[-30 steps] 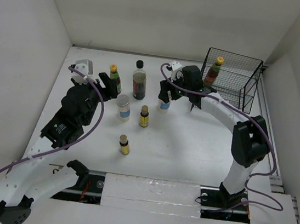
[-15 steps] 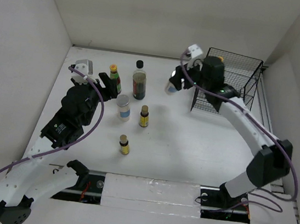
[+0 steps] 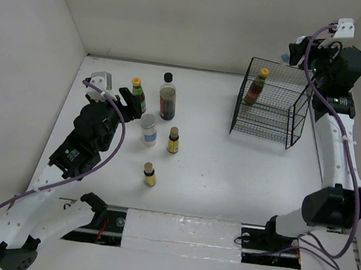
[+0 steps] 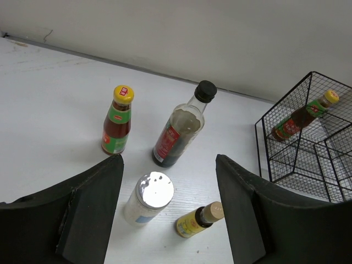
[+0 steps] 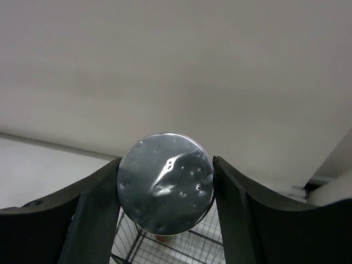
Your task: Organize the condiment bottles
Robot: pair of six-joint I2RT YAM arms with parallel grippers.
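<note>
My right gripper (image 3: pixel 296 53) is raised high above the black wire basket (image 3: pixel 290 113), shut on a white silver-lidded jar (image 5: pixel 166 190) whose lid fills the right wrist view. A red-green bottle with a yellow cap (image 3: pixel 257 86) leans inside the basket. My left gripper (image 3: pixel 130 104) is open and empty, next to the other red-green bottle (image 3: pixel 136 94). Near it stand the dark black-capped bottle (image 3: pixel 167 100), a second silver-lidded jar (image 3: pixel 148 129) and two tiny yellow-labelled bottles (image 3: pixel 174 141) (image 3: pixel 150 174). In the left wrist view the jar (image 4: pixel 149 197) and a tiny bottle (image 4: pixel 198 219) lie between my open jaws.
White walls enclose the table on the left, back and right. The basket's mesh (image 5: pixel 181 247) shows below the held jar. The basket also shows at the right of the left wrist view (image 4: pixel 264 143).
My right gripper has lifted the silver-lidded jar from the table near the dark bottle and carried it right and up, to above the basket's far corner. The left arm has not moved.
</note>
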